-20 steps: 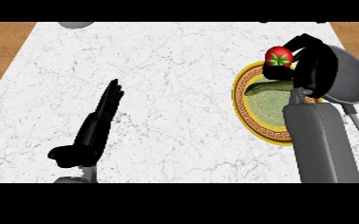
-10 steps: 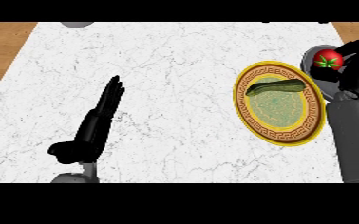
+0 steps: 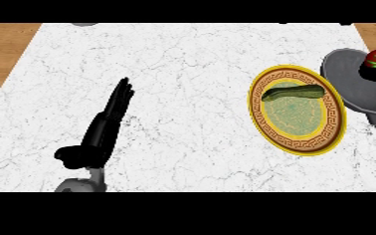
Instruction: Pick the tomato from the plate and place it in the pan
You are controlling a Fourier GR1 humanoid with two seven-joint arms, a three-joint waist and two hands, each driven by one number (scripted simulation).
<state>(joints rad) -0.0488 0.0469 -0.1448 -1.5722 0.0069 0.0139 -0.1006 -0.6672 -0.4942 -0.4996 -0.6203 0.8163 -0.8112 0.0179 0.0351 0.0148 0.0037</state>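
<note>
Head view: tomato [image 3: 371, 58] at right edge over pan [image 3: 351, 79]; left hand [image 3: 103, 129] flat on tabletop [image 3: 183, 69], fingers straight, pressed together; right hand barely seen.

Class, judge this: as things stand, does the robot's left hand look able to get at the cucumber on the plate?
Probably yes: the left hand rests open on the counter, and only bare marble lies between it and the cucumber, which lies uncovered on the plate.

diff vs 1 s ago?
The red tomato went right and now shows at the view's right edge over the grey pan. The right hand has mostly left the view. The green cucumber and open left hand are unchanged.
</note>
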